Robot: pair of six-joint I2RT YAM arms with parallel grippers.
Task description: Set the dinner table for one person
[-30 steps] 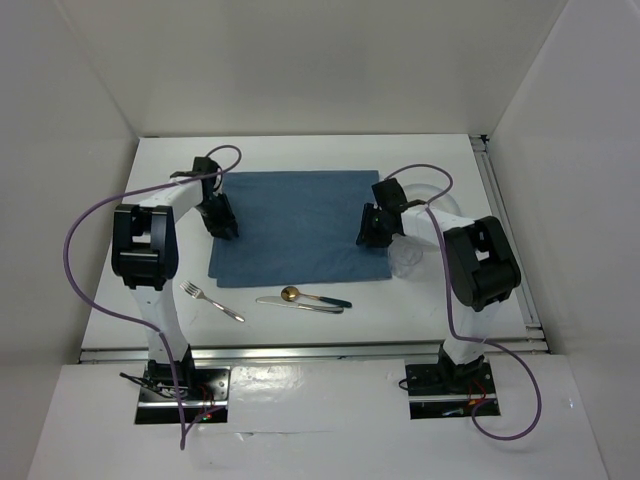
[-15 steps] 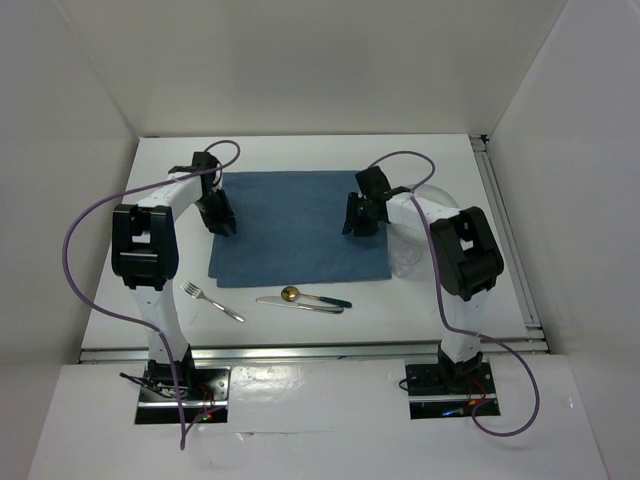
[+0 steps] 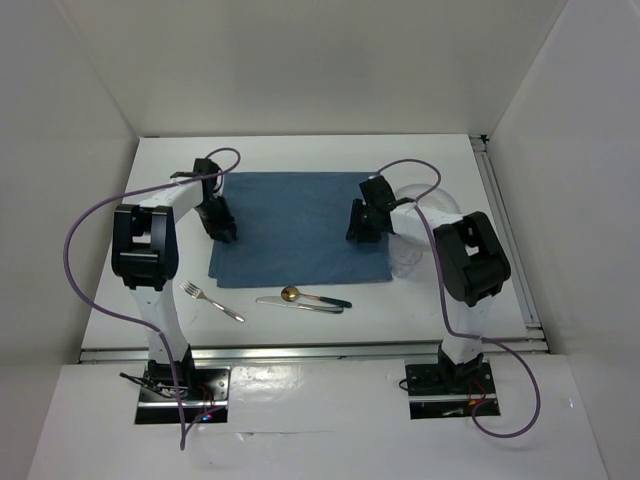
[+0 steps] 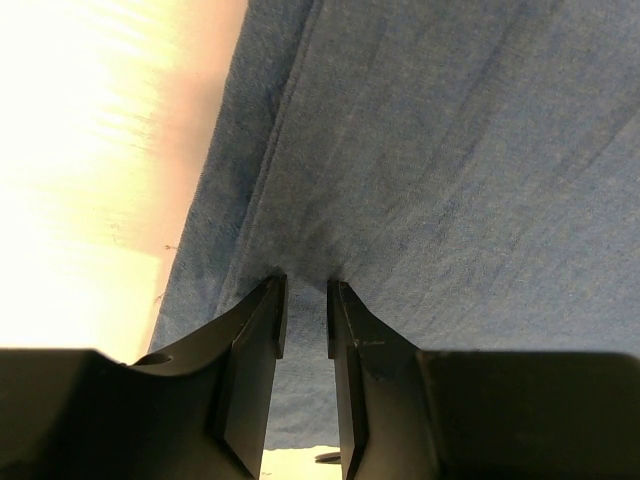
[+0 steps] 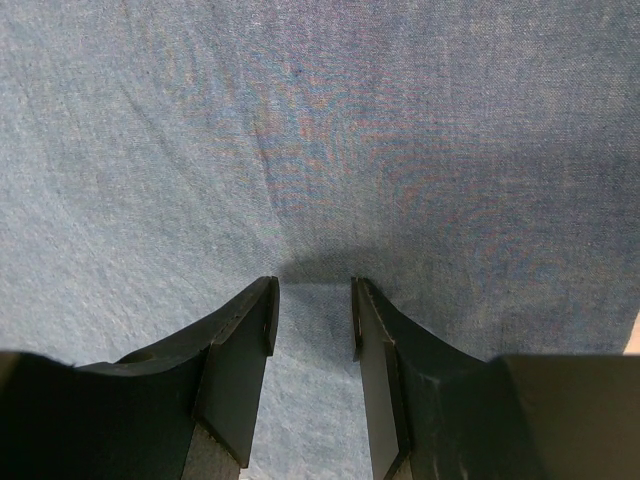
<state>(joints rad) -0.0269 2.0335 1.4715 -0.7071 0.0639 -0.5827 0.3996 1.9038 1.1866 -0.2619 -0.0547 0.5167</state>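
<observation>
Your large flat white rectangular dinner table [image 3: 300, 155] fills the middle of the top view, with a metal rail [image 3: 310, 349] along its near edge. A blue rectangular cloth placemat [image 3: 295, 225] lies flat at its centre.

Your left gripper [image 3: 226, 233] is down at the mat's left margin. In the wrist view its jaws stand a narrow gap apart, tips on the cloth. A long crease runs up to them, but nothing sits between the fingers [image 4: 258, 330].

Your right gripper [image 3: 358, 234] is over the mat's right part, tips at the cloth, jaws a little apart – flat blue fabric shows through the gap, nothing is clamped.

Near the front of the table, off the mat, lie a silver metal fork [image 3: 211, 301] (to the left), a silver table knife [image 3: 272, 300] and a gold-bowled spoon [image 3: 291, 294] – these last two touch or overlap. A clear drinking glass [image 3: 405, 258] stands just beside the mat's right near corner.
</observation>
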